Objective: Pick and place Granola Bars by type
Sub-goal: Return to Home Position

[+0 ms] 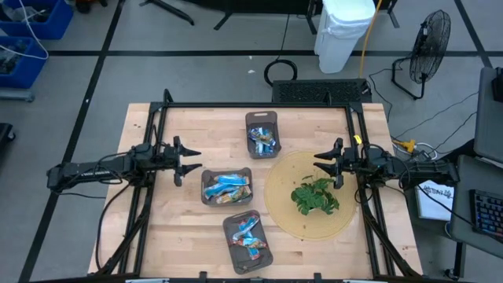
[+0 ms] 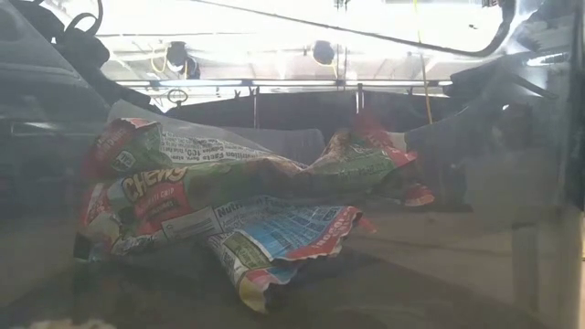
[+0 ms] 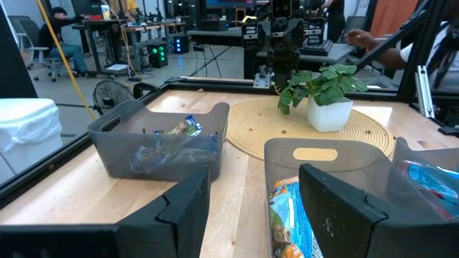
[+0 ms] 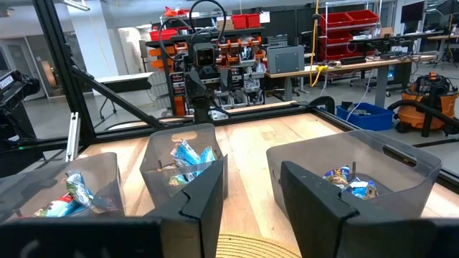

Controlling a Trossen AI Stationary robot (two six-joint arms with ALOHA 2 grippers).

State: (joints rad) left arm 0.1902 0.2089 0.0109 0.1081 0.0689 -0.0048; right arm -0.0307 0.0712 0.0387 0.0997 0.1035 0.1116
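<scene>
Three grey trays hold the granola bars: a far tray (image 1: 262, 134), a middle tray (image 1: 226, 186) and a near tray (image 1: 247, 240). Shiny blue-and-white bars (image 1: 228, 187) with a few orange ones lie inside them. The low view looks through a tray wall at crumpled wrappers (image 2: 228, 210). My left gripper (image 1: 192, 160) hangs open just left of the middle tray (image 3: 323, 154), its fingers (image 3: 186, 204) apart and holding nothing. My right gripper (image 1: 319, 163) is open over the far part of a round woven mat, facing the trays (image 4: 183, 161), also holding nothing.
A green plant in a white pot (image 1: 314, 196) stands on the round woven mat (image 1: 291, 224), right of the trays. A black frame (image 1: 259, 105) runs round the table. Bare wood lies near the left edge (image 1: 169, 236). People sit at desks beyond the table (image 3: 61, 39).
</scene>
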